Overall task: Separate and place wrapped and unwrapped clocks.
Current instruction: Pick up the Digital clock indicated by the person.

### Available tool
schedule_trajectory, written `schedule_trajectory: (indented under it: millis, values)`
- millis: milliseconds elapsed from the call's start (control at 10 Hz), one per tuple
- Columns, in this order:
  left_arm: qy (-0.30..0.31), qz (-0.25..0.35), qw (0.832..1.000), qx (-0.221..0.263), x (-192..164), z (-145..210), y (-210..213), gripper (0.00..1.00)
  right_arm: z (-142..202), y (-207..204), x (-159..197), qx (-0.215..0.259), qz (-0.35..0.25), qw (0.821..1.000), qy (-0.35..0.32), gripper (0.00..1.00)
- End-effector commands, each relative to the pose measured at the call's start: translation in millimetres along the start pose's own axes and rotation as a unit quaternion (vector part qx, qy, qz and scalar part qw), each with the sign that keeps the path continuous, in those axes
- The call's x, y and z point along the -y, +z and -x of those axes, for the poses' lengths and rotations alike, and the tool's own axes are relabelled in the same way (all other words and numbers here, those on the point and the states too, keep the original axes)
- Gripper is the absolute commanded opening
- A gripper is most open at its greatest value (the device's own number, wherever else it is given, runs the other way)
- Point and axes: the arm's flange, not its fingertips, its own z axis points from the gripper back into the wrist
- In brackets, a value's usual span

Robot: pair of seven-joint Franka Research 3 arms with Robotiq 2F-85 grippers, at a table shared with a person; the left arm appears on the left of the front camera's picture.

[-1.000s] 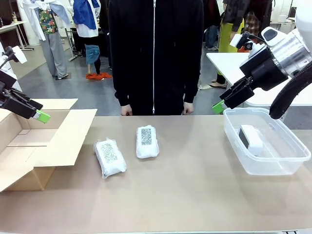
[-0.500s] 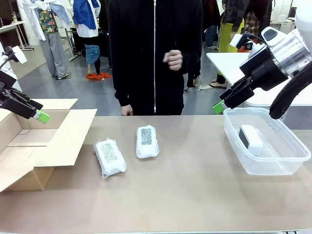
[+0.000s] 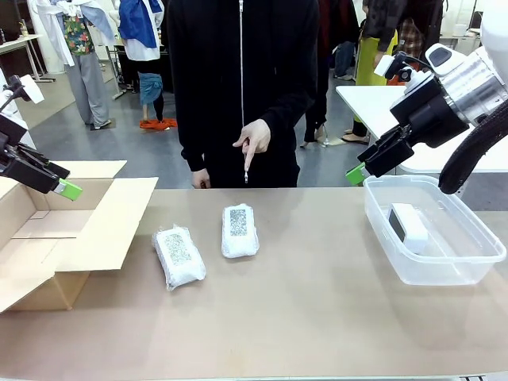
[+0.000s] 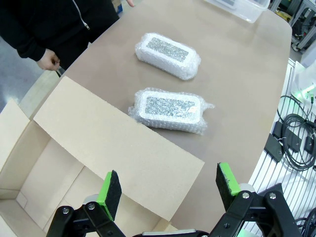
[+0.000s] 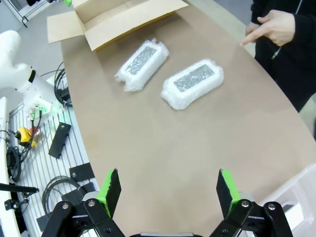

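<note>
L gripper jaws apart over box, frame left; R gripper apart, upper right; hand points at wrapped clock, ctr.

Left wrapped clock and right wrapped clock: white bubble wrap, grey speckled panel. Unwrapped clock: plain white, one dark face; tub clear. Cardboard box brown, table tan, person's jacket black; left gripper and right gripper black with green pads.
</note>
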Motion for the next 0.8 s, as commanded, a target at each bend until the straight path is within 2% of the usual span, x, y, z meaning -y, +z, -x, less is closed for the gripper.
schedule_trajectory:
  millis: [0,700]
  values:
    - [-0.003,0.007,1.0,0.007,-1.9,0.2,-0.6,1.0,0.3,-0.1,0.7,-0.006,-0.003,1.0,0.001,1.0]
    - [-0.003,0.007,1.0,0.007,-1.9,0.2,-0.6,1.0,0.3,-0.1,0.7,-0.006,-0.003,1.0,0.001,1.0]
